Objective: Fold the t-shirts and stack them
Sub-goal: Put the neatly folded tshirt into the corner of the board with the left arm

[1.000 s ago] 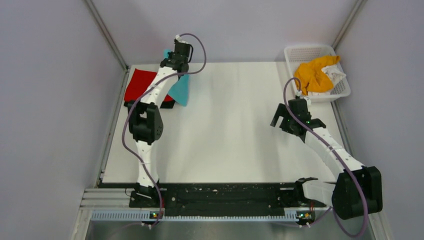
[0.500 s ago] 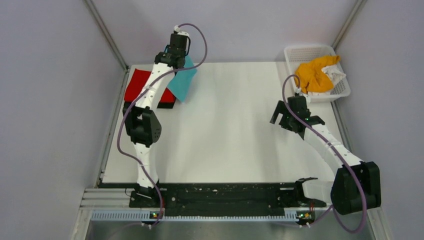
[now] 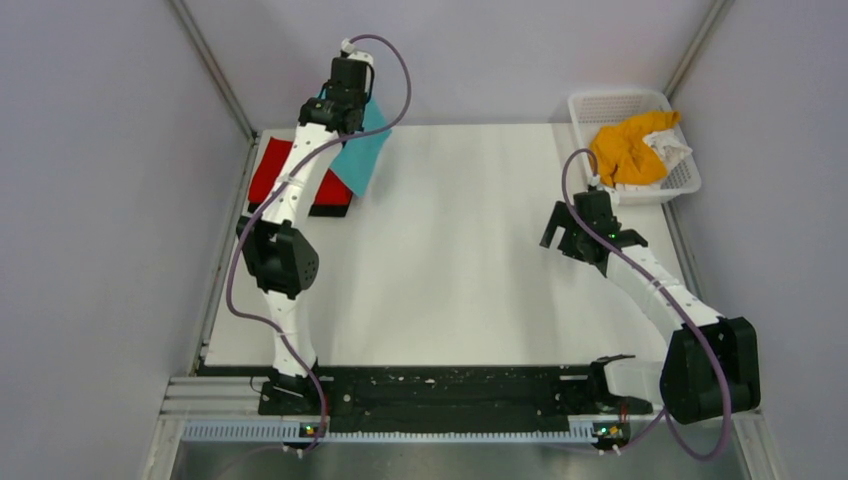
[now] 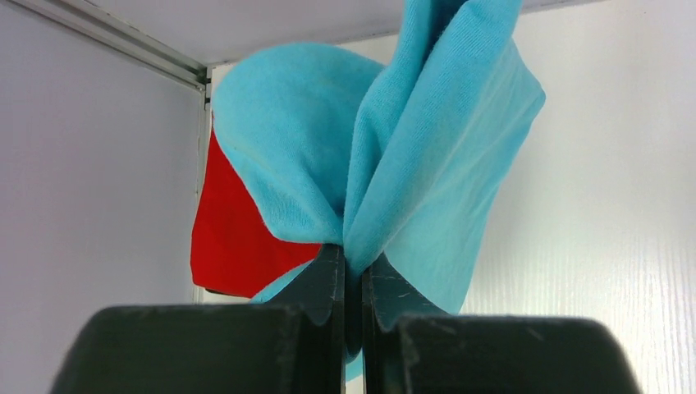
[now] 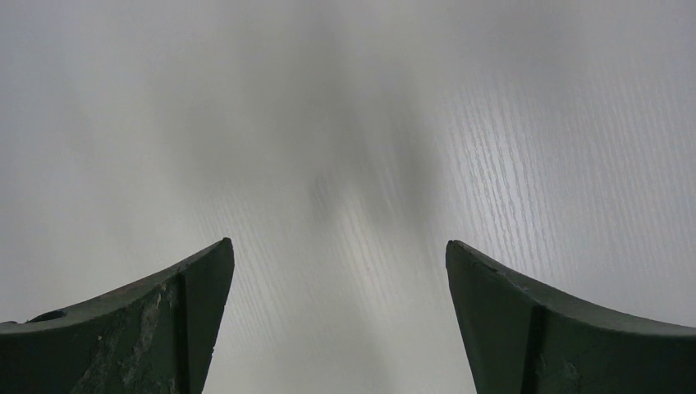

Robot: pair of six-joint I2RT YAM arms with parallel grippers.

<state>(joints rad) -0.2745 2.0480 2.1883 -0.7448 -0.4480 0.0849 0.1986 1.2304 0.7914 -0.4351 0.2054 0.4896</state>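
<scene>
My left gripper [image 3: 345,100] is raised over the table's far left corner, shut on a gathered fold of the turquoise t-shirt [image 3: 361,155], which hangs below it. The left wrist view shows the cloth [image 4: 427,164] pinched between the closed fingers of that gripper [image 4: 353,258]. Below it a folded red t-shirt [image 3: 268,170] lies flat on a black one [image 3: 330,209]; the red one [image 4: 234,238] also shows behind the hanging cloth. Orange [image 3: 625,150] and white [image 3: 672,152] t-shirts lie crumpled in the basket. My right gripper [image 3: 588,243] hovers open over bare table, its fingers [image 5: 185,312] wide apart and empty.
A white mesh basket [image 3: 600,103] stands at the far right corner. Grey walls with metal corner rails close in the table [image 3: 460,260] on the left, back and right. A black rail with the arm bases runs along the near edge.
The left gripper has risen and moved slightly left toward the back corner, carrying the turquoise t-shirt with it. More of the red t-shirt is uncovered. The right arm has barely shifted.
</scene>
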